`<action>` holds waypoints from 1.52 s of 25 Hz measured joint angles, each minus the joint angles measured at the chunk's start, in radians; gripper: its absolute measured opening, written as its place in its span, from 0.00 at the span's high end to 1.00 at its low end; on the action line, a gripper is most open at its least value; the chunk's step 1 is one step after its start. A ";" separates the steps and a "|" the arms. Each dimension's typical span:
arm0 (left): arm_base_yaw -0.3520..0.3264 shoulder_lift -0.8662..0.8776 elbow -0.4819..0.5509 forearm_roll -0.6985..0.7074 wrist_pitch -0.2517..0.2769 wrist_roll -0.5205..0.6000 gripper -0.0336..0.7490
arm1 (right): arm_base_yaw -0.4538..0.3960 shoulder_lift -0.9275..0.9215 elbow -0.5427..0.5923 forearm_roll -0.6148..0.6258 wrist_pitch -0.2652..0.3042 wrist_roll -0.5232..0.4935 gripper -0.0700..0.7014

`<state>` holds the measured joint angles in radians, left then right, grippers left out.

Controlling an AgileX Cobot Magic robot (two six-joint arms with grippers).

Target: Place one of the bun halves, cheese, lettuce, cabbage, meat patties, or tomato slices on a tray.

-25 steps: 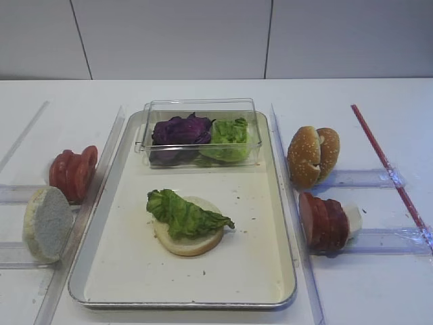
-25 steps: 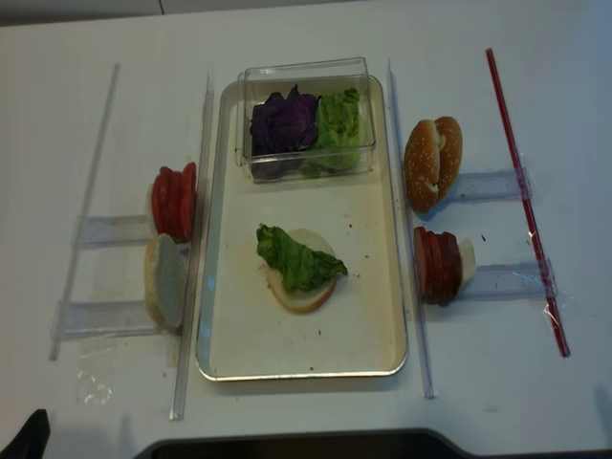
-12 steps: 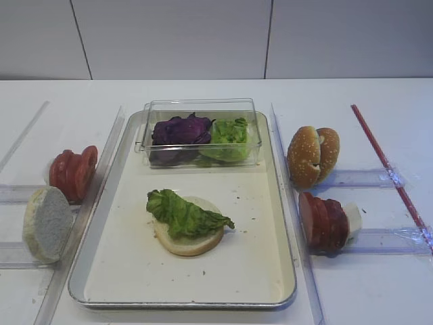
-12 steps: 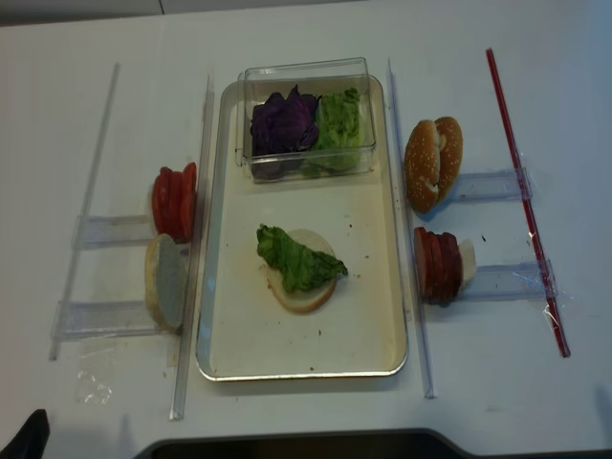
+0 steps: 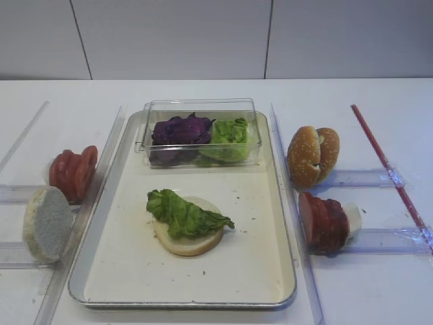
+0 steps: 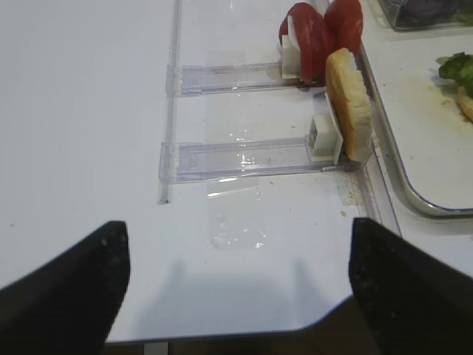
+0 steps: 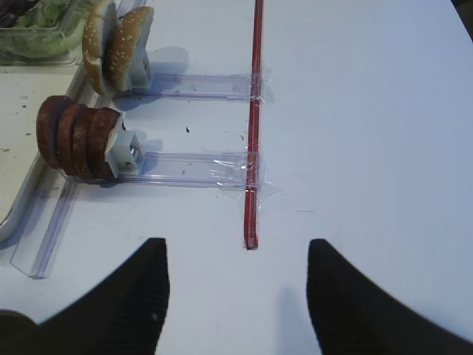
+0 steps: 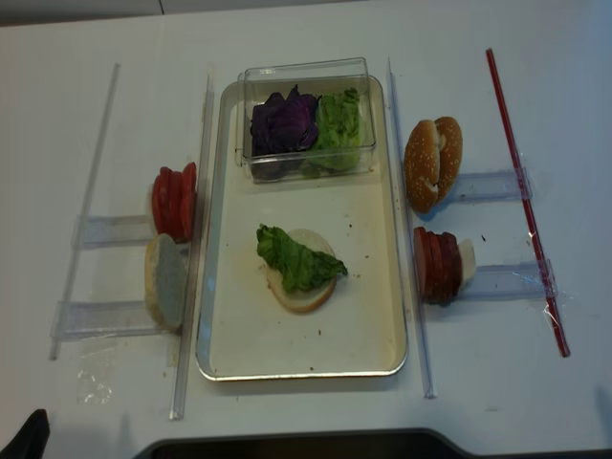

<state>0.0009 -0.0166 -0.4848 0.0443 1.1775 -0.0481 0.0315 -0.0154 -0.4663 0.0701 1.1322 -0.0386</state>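
Silver tray (image 5: 284, 223) sits mid-table, cream floor speckled with crumbs. On it: one pale bun half (image 5: 193, 238), cut face up, with a crinkly lettuce (image 5: 184, 214) leaf draped across it. Clear plastic box (image 5: 201, 131) stands at the tray's far end, holding purple cabbage (image 5: 180, 129) on its left side and more green leaves beside it on the right.

Outside the tray, on clear racks: tomato slices (image 5: 73, 172) and a pale bun half (image 5: 46, 224) standing on edge, left; sesame buns (image 5: 312, 155) and meat patties (image 5: 323, 221), right. A red strip (image 5: 386, 161) lies further right.

Both arms are drawn back at the near table edge. Left gripper (image 6: 236, 296) spread wide, nothing between the jaws; right gripper (image 7: 236, 292) likewise released and empty, facing the patty rack.

Judgement: bun and lettuce placed; between picks. Next layer likely patty or tomato. Either calls for reaching to a rack, pinching one upright disc off the row's end without toppling its neighbours, then laying it flat on the lettuce.
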 joint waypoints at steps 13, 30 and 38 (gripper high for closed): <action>0.000 0.000 0.000 0.000 0.000 0.000 0.20 | 0.000 0.000 0.000 0.000 0.000 0.000 0.32; 0.000 0.000 0.000 0.000 0.000 0.000 0.20 | 0.000 0.000 0.000 0.000 0.000 0.000 0.32; 0.000 0.000 0.000 0.000 0.000 0.000 0.20 | 0.000 0.000 0.000 0.000 0.000 0.000 0.32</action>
<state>0.0009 -0.0166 -0.4848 0.0443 1.1775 -0.0481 0.0315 -0.0154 -0.4663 0.0701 1.1322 -0.0386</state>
